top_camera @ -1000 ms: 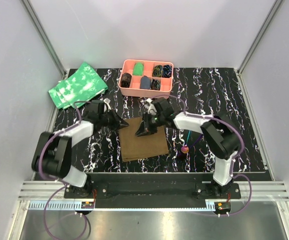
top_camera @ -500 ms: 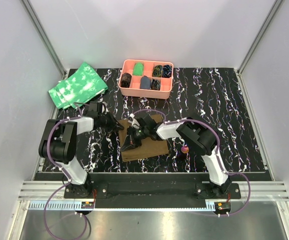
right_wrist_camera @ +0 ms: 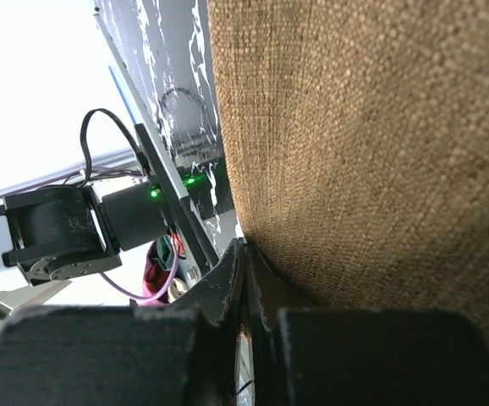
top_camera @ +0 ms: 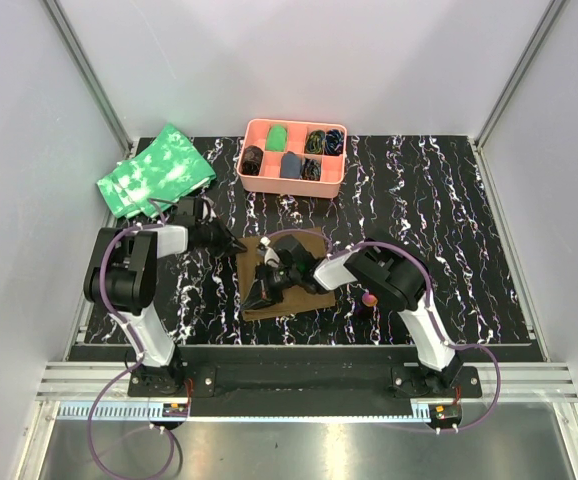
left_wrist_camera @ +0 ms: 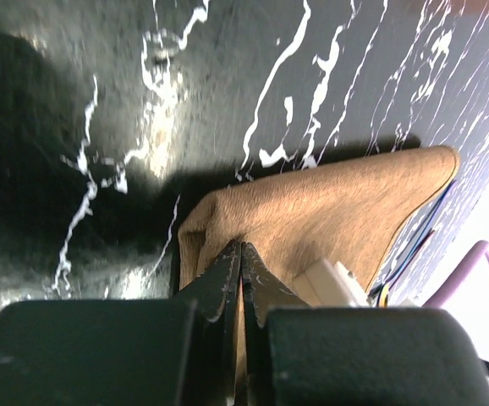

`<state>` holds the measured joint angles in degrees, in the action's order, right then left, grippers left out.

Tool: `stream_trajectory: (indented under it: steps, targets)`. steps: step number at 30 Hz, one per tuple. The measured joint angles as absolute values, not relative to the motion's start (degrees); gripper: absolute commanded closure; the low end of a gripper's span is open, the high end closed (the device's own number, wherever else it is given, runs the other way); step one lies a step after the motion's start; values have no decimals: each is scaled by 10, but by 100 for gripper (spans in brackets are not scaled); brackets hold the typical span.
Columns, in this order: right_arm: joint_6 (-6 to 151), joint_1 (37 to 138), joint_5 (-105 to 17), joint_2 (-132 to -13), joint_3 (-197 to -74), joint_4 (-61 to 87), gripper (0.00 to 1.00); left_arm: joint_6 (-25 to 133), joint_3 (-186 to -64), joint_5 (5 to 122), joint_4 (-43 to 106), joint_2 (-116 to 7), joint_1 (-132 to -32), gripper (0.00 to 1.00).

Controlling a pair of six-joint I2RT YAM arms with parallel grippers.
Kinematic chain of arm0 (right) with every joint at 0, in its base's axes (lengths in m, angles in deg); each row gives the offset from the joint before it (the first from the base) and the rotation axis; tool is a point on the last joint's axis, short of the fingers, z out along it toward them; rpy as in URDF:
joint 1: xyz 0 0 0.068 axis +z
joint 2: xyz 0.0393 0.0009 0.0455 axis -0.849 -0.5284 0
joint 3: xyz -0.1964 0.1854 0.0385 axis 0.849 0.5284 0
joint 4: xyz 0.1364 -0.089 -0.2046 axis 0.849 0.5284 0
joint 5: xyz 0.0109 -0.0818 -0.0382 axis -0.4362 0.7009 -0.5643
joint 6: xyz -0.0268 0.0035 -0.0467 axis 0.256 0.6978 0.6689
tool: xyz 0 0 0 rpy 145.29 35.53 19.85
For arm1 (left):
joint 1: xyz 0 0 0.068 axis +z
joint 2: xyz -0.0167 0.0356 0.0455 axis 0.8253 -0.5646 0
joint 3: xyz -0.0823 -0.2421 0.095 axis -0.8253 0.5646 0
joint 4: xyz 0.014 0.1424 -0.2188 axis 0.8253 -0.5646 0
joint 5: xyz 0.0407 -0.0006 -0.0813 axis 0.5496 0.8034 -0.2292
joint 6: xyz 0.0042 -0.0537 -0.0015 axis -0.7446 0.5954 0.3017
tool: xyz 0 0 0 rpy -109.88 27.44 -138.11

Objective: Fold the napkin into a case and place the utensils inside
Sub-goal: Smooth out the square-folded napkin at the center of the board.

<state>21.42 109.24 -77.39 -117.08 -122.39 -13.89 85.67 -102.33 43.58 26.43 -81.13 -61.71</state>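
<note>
The brown napkin lies flat on the marbled table in front of both arms. My left gripper is at its far-left corner. In the left wrist view that gripper is shut on a raised fold of the napkin. My right gripper reaches across to the near-left corner. Seen from the right wrist, it is shut on the edge of the napkin. Of the utensils, only a pink-red rounded end shows, right of the napkin; the right arm hides the stems.
A pink compartment tray holding small items stands at the back centre. Green white-mottled cloths lie at the back left. The right arm stretches low over the napkin's right half.
My right gripper moved left and nearer across the napkin, from its middle to the near-left corner, and closed there. The left gripper's tip stayed at the far-left corner while its elbow swung toward the back and slightly right.
</note>
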Motion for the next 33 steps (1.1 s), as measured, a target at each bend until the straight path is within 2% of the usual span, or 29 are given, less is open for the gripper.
stream_trajectory:
  steps: [7,13,17,23,25,29,33]
  targets:
    - [193,1097,-774,-1169,-1194,-194,91,847,-1051,435,256,-832,-609,96]
    - [195,1103,-758,-1141,-1174,-180,79,846,-1060,435,253,-838,-608,96]
    - [201,1112,-749,-1120,-1161,-174,78,846,-1061,434,251,-838,-608,97]
    - [191,1114,-747,-1131,-1150,-210,82,844,-1066,435,246,-840,-608,96]
    - [188,1114,-748,-1132,-1147,-218,82,840,-1070,437,241,-840,-608,93]
    - [203,1114,-745,-1108,-1147,-173,61,831,-1079,449,219,-835,-608,80]
    - [271,1109,-726,-1024,-1168,-25,50,829,-1080,467,190,-782,-614,69]
